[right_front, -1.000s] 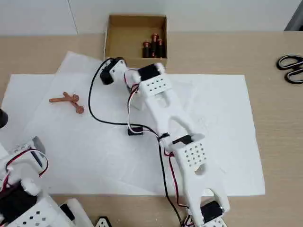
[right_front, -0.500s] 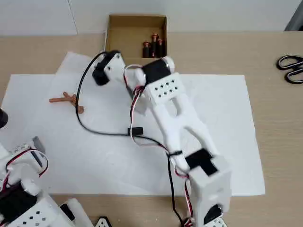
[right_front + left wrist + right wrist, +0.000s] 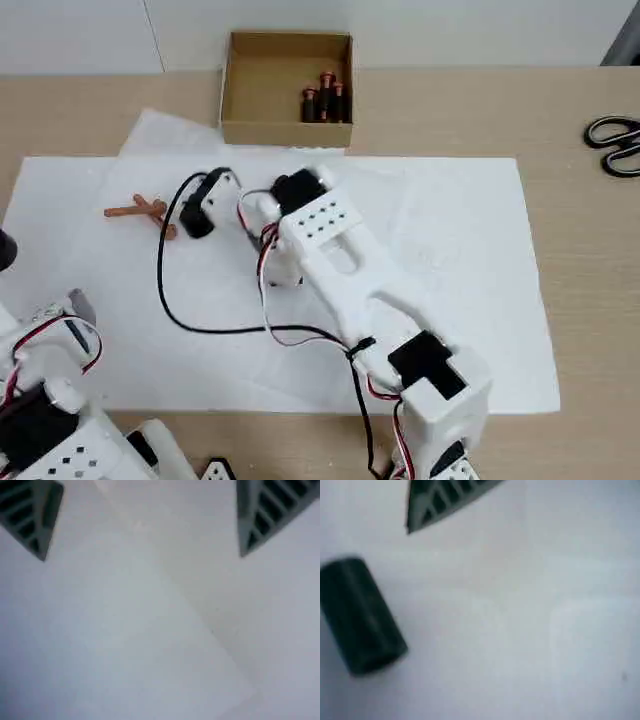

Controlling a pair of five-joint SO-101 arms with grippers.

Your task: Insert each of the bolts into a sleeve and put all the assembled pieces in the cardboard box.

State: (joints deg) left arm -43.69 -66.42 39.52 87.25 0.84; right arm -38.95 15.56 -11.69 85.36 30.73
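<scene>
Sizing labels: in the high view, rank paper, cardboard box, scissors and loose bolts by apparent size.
1. paper
2. cardboard box
3. scissors and loose bolts look alike; the scissors run off the edge, so I won't rank them.

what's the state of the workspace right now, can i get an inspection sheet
surface: wooden table under white paper sheets
job's things: assembled pieces in cardboard box; two loose bolts crossed on paper; black sleeve lying on paper
clutter: scissors at table's edge
grippers: left gripper open above paper; right gripper beside bolts
cables: black cable looped on paper
surroundings: nothing seen
</scene>
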